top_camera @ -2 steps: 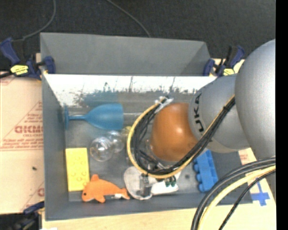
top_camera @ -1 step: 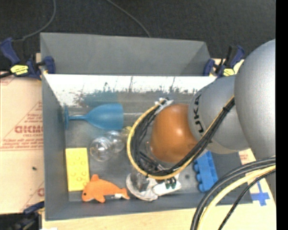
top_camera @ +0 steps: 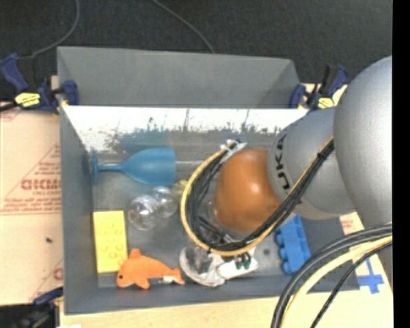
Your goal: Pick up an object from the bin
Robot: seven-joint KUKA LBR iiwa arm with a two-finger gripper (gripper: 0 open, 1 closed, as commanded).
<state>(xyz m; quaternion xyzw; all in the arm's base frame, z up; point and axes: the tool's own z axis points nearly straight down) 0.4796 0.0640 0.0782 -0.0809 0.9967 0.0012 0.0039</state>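
Grey arm (top_camera: 359, 149) and orange cover (top_camera: 242, 190) overhang the end effector (top_camera: 205, 260), down beside the orange fish (top_camera: 145, 270); its spread cannot be told

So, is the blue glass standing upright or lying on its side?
On its side: the blue glass lies flat, its stem and foot pointing left.

The grey metal bin (top_camera: 178, 74) is carrying a few loose things on its floor. A blue plastic goblet (top_camera: 147, 166) is lying on its side at the back left, with a clear goblet (top_camera: 147, 210) lying just in front of it. A yellow studded block (top_camera: 110, 240) and an orange toy fish (top_camera: 143, 270) are resting at the front left, and a blue studded brick (top_camera: 292, 243) is sitting at the right.
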